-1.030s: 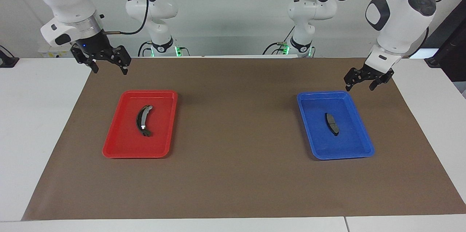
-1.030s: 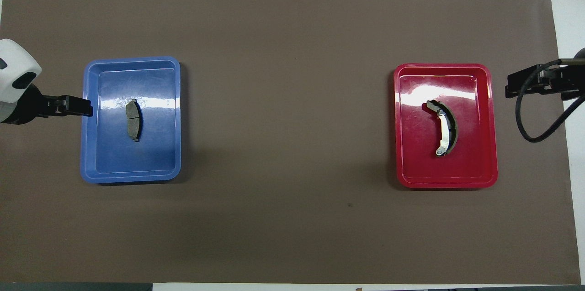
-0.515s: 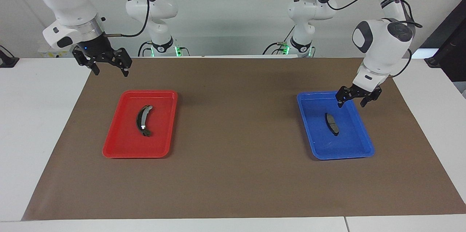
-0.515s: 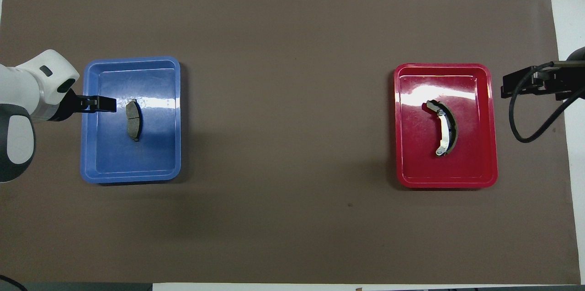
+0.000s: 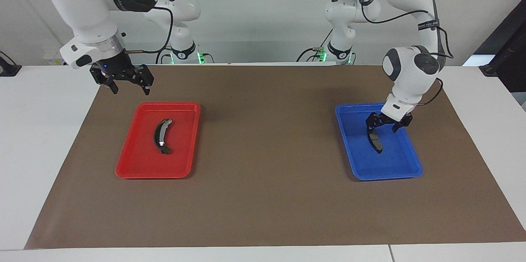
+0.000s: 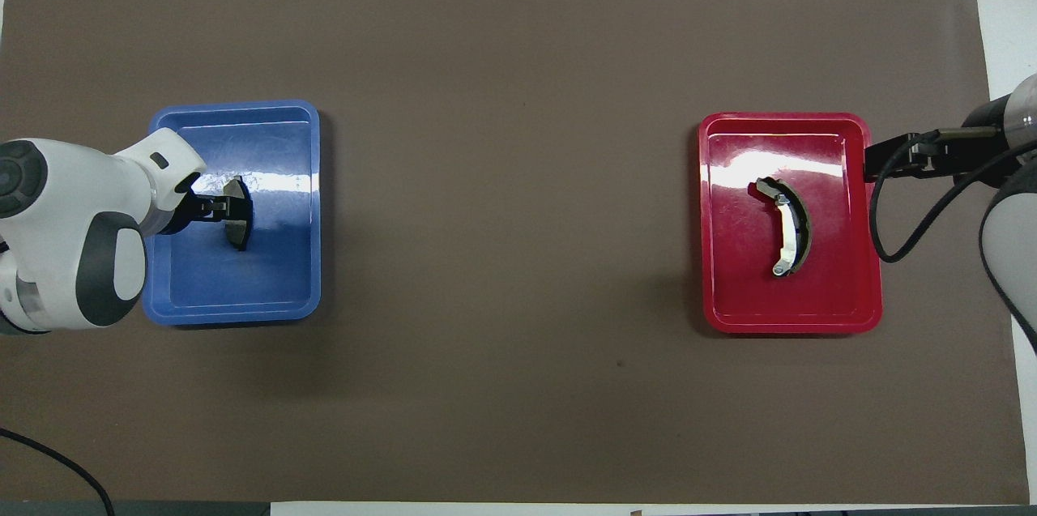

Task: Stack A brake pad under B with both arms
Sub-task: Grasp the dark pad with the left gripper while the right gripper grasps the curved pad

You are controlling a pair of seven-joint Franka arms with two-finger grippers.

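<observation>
The short grey A brake pad (image 5: 376,142) lies in the blue tray (image 5: 386,175) toward the left arm's end of the table. My left gripper (image 5: 383,127) is open and low in the tray, over the pad's middle; whether it touches the pad I cannot tell. In the overhead view the left gripper (image 6: 212,208) is over the pad (image 6: 239,231). The crescent pad B (image 5: 161,135) with its silver strip lies in the red tray (image 5: 135,163). My right gripper (image 5: 130,88) is open and raised over the mat at the red tray's outer side edge.
A brown mat (image 5: 267,151) covers the table between the two trays. In the overhead view the blue tray (image 6: 235,309) and the red tray (image 6: 842,289) hold only their pads, with B (image 6: 790,228) mid-tray. A black cable (image 6: 899,240) hangs from the right arm.
My left gripper has come down from beside the blue tray to low over pad A. My right gripper has come down a little.
</observation>
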